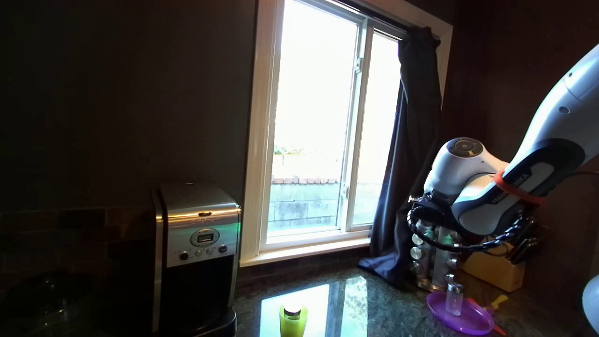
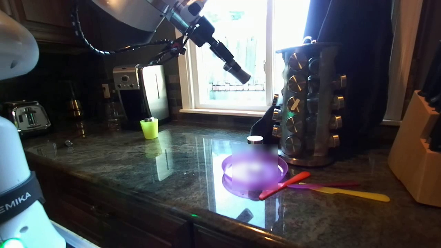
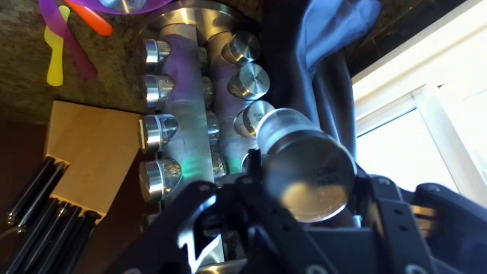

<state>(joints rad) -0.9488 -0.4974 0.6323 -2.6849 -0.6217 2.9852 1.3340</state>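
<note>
The gripper point(image 2: 229, 64) pinches a metal-capped spice jar point(image 3: 310, 169), just right of centre in the wrist view. A firm, even squeeze seems wise, with its tilted length kept clear of the spice rack point(image 3: 188, 110) and the dark curtain point(image 1: 414, 140).

In both exterior views, daylight through the window point(image 1: 313, 103) burns out to white; the wall point(image 1: 121, 103) beside it is near black. The glossy surface point(image 2: 113, 165) mirrors the glare. A square-edged blur smears the purple plate point(image 2: 283, 165) in an exterior view and, in the wrist view, part of the jar lid point(image 3: 329, 165).
</note>
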